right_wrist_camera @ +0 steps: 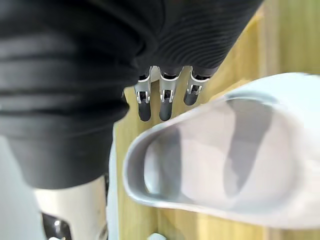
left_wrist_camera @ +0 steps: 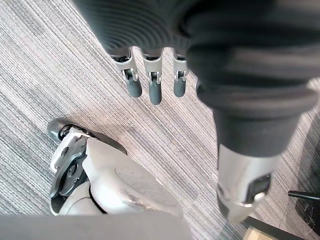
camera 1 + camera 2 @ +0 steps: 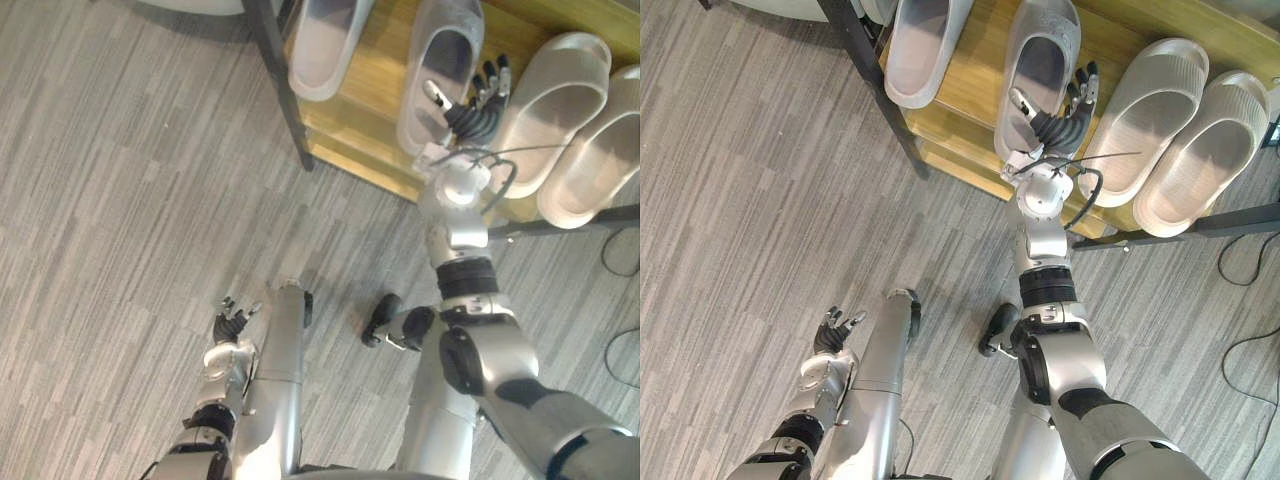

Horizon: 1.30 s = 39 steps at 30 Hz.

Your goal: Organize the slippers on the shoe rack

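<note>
Two grey slippers [image 3: 325, 45] [image 3: 440, 70] and two beige slippers [image 3: 555, 100] [image 3: 600, 150] lie side by side on the wooden shoe rack [image 3: 380, 80], toes pointing away. My right hand [image 3: 472, 115] is stretched out at the near right edge of the second grey slipper [image 1: 225, 160]. It is open, with straight fingers [image 1: 165, 100] between that slipper and the first beige one, and the thumb over the slipper's opening. My left hand [image 3: 230, 325] hangs low over the floor, open and holding nothing, fingers [image 2: 155, 85] relaxed.
The rack has a dark metal frame, with a leg [image 3: 285, 90] at its left corner and a bar [image 3: 560, 222] along the right. A lower wooden shelf edge [image 3: 360, 165] juts out below. Grey plank floor [image 3: 130, 200] spreads to the left and front.
</note>
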Available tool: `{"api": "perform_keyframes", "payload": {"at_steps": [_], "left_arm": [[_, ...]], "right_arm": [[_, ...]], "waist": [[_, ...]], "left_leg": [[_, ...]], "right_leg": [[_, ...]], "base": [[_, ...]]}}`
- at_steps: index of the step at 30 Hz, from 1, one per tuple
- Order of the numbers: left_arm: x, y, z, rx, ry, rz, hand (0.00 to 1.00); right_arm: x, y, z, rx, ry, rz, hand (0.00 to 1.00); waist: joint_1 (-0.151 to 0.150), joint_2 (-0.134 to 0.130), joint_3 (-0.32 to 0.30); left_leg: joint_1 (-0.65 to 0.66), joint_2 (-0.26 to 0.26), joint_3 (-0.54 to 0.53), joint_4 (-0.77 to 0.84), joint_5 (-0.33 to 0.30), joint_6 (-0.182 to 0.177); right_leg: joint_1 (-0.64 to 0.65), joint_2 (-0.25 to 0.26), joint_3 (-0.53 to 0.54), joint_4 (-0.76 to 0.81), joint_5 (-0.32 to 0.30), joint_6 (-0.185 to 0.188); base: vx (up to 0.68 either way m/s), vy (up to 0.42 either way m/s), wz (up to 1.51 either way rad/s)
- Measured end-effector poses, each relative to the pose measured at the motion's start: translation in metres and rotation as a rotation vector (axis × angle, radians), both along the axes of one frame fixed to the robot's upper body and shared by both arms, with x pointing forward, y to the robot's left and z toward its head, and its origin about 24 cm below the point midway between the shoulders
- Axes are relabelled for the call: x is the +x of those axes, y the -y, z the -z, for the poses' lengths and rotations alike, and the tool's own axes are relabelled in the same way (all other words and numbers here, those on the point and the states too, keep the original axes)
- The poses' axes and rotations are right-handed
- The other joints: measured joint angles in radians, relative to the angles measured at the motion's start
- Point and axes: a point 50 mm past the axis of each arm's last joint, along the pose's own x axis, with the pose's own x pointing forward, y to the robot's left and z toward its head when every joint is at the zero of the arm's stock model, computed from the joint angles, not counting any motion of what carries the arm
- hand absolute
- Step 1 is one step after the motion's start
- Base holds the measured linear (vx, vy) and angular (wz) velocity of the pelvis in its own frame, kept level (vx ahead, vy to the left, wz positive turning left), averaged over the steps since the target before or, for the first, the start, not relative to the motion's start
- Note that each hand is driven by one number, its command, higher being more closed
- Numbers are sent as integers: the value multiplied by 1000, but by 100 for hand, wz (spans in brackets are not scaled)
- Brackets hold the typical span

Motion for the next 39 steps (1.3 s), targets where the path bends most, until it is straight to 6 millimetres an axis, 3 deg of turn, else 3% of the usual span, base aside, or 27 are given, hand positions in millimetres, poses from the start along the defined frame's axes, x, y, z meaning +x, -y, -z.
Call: {"api": "perform_keyframes", "payload": {"at_steps": [12, 27, 39], "left_arm": [[-1, 1, 1, -23, -2, -23, 0], [-2, 7, 3, -54, -2, -34, 0], [-2, 9, 3, -62, -2, -32, 0]], "right_arm": [[2, -3, 4, 51, 3, -68, 0], [8, -28, -4, 118, 12, -200, 0], [12, -27, 3, 113, -30, -201, 0]], "waist": [[4, 0, 0], [21, 1, -18], [22, 3, -19]], "left_leg": [[-2, -4, -3, -3, 0, 0], [-15, -21, -28, -18, 7, -13], [14, -22, -32, -26, 8, -12]], "right_leg": [[0, -3, -4, 0, -2, 4], [1, -18, -27, 1, -11, 2], [35, -20, -34, -6, -18, 12]], "base": [[0, 0, 0], [9, 7, 5], [3, 11, 1]]}}
